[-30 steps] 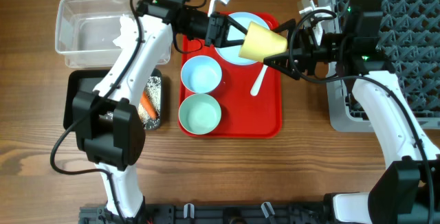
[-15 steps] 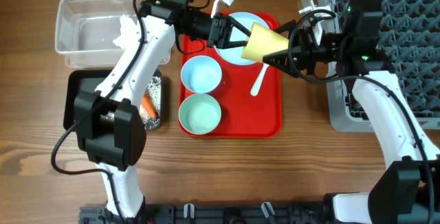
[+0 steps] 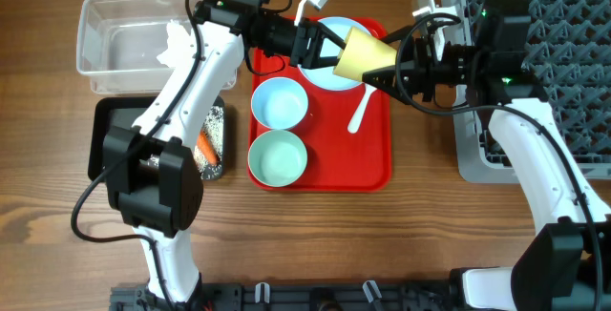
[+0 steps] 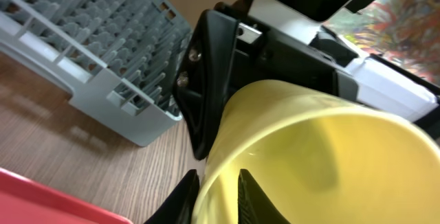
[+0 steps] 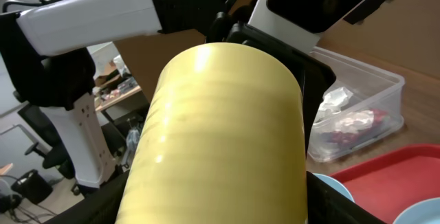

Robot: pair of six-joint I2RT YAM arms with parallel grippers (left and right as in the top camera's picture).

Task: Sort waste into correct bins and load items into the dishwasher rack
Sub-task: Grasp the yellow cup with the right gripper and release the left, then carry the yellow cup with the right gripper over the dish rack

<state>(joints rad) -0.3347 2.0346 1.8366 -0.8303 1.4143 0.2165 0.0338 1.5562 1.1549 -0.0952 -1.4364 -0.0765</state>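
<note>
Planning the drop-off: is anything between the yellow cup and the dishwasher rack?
Nothing loose stands between them. The yellow cup hangs over the red tray, and only the right arm itself spans the gap to the dishwasher rack.

Red tray [image 3: 368, 163] lies on the wooden table [image 3: 430, 244].

- The overhead camera looks straight down on the table [image 3: 430, 244] from high up, with the rack [image 3: 554, 25] at 2 o'clock.
- The left wrist camera sits very close, facing into the mouth of the yellow cup [image 4: 323, 162], with the rack [image 4: 103, 52] at 10 o'clock.
- The right wrist camera, equally close, faces the cup's outer wall, with the clear tub [image 5: 357, 107] at 3 o'clock.
- All three views share the cup.
</note>
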